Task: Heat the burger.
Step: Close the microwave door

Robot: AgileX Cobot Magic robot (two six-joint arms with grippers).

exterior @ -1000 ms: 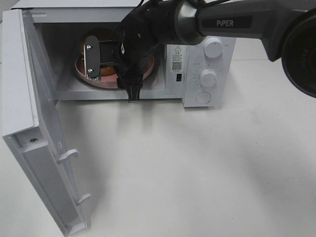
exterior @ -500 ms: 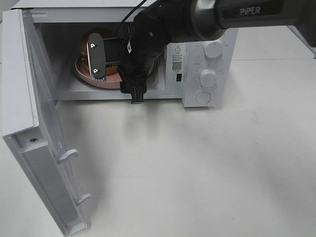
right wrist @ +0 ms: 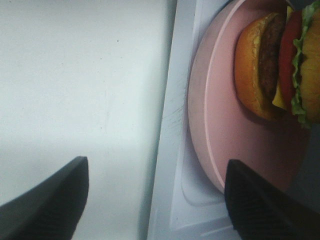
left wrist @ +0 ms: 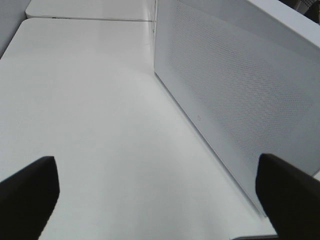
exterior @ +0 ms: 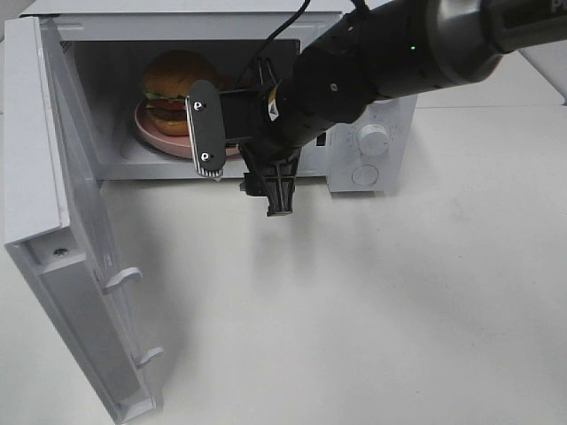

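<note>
Both claws are gaping empty, the left claw [left wrist: 160, 200] over the desk [left wrist: 75, 100], the right claw [right wrist: 157, 200] at the microwave [exterior: 400, 177] mouth. Burger [exterior: 177, 80] is sitting on the plate [exterior: 164, 139] inside; soft, stacked, probably light, so gripping the stiff plate rim is looking safest

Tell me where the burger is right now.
In the exterior high view the burger sits on the pink plate inside the open microwave, at the upper left, with the door swung out to its left.
</note>
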